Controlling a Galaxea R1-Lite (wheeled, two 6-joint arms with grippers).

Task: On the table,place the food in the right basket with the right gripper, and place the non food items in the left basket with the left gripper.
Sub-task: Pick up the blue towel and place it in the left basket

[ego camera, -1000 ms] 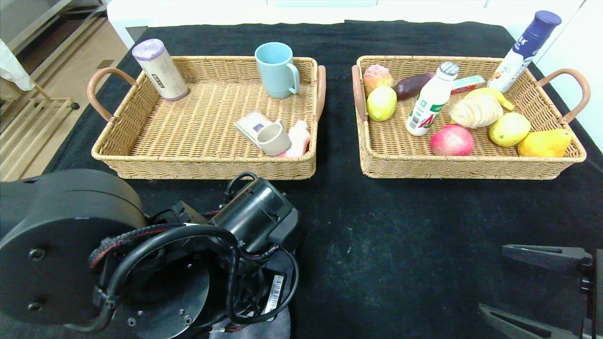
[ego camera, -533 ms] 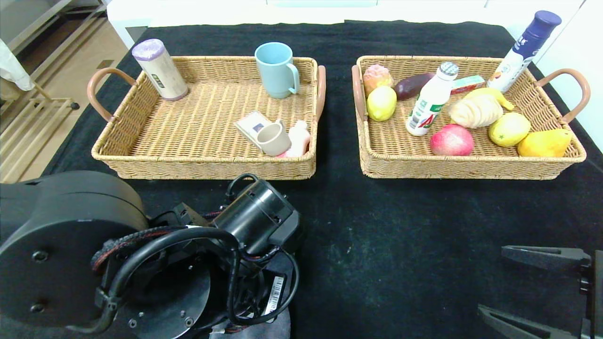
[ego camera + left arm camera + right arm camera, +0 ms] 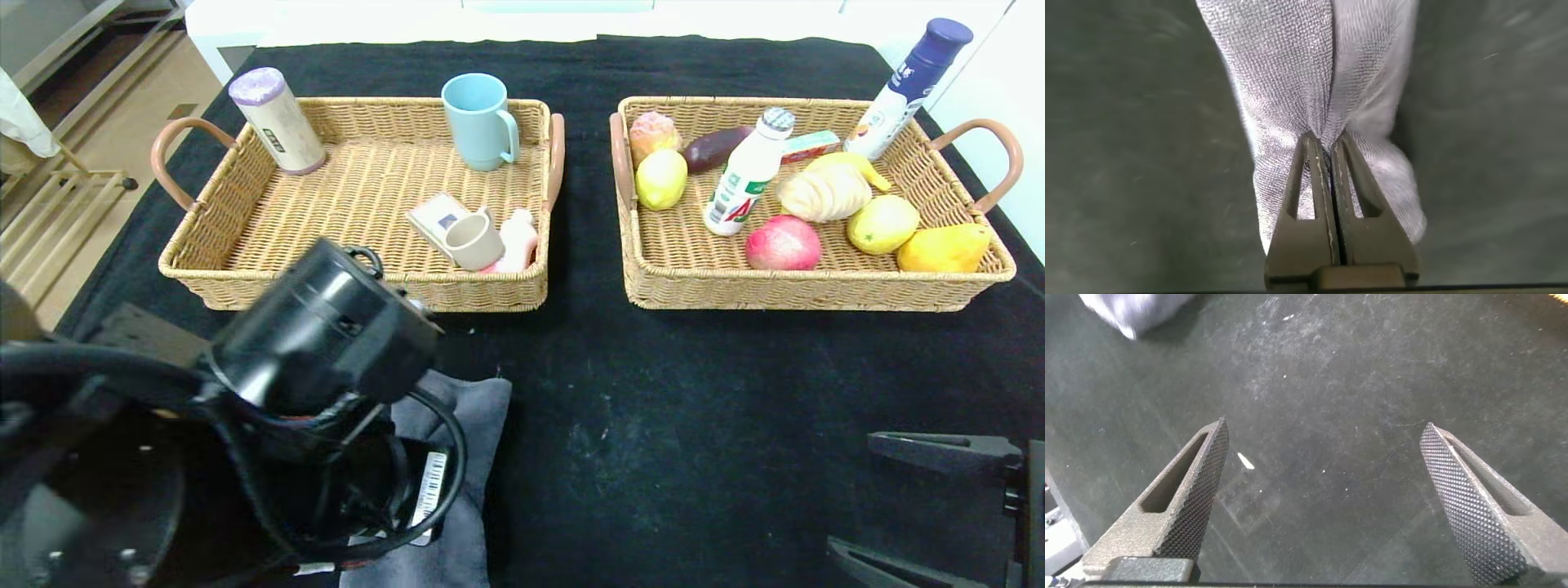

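A grey cloth (image 3: 469, 425) hangs below my left arm (image 3: 318, 343), in front of the left basket (image 3: 245, 282). My left gripper (image 3: 1327, 140) is shut on a pinched fold of that cloth (image 3: 1290, 65), lifted off the black table. In the head view the arm hides the gripper itself. The right basket (image 3: 816, 296) holds fruit, two bottles and other food. My right gripper (image 3: 851, 492) stays open and empty low at the near right, its fingers (image 3: 1192, 498) spread over bare black cloth.
In the left basket are a purple-lidded canister (image 3: 277, 122), a blue mug (image 3: 480, 121), a beige cup (image 3: 473, 241), a small box and a pink item. A blue-capped bottle (image 3: 908, 86) leans at the right basket's far corner. Black tabletop lies between the baskets and my arms.
My left arm has swung up and leftward toward the left basket's front rim, carrying the grey cloth, which now shows far more. The right gripper has not moved.
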